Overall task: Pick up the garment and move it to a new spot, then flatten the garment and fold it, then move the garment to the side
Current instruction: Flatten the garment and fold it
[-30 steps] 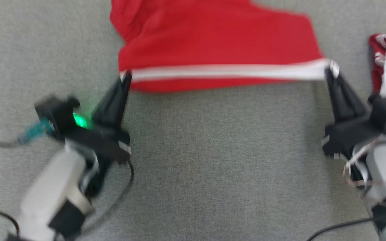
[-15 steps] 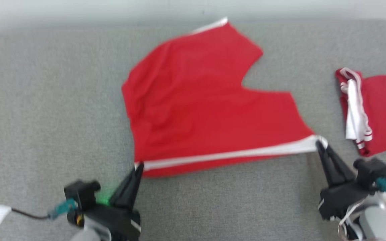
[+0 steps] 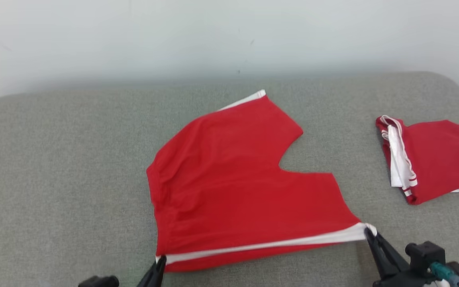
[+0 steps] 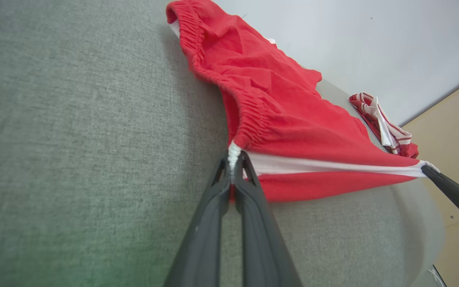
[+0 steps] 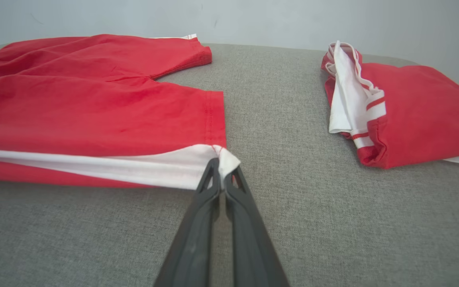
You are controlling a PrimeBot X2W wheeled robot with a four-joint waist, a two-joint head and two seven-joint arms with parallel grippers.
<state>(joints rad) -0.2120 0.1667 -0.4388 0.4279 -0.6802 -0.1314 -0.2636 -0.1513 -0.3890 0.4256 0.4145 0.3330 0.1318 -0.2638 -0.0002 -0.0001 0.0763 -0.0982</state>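
Shorts (image 3: 229, 187): red, white side stripe
Padded surface (image 3: 62, 167): grey, fine speckled weave
Folded garment (image 3: 440, 155): red, white trim with thin red bands, possibly a waistband

Slim dark end effectors with black housing

The left end effector (image 4: 233, 159) and right end effector (image 5: 221, 169) each have two long matte charcoal fingers (image 5: 193, 239), tapering to narrow tips with small triangular cut-outs just below. In the head view, a blocky black housing (image 3: 422, 253) behind the right one carries a teal connector (image 3: 438, 268).
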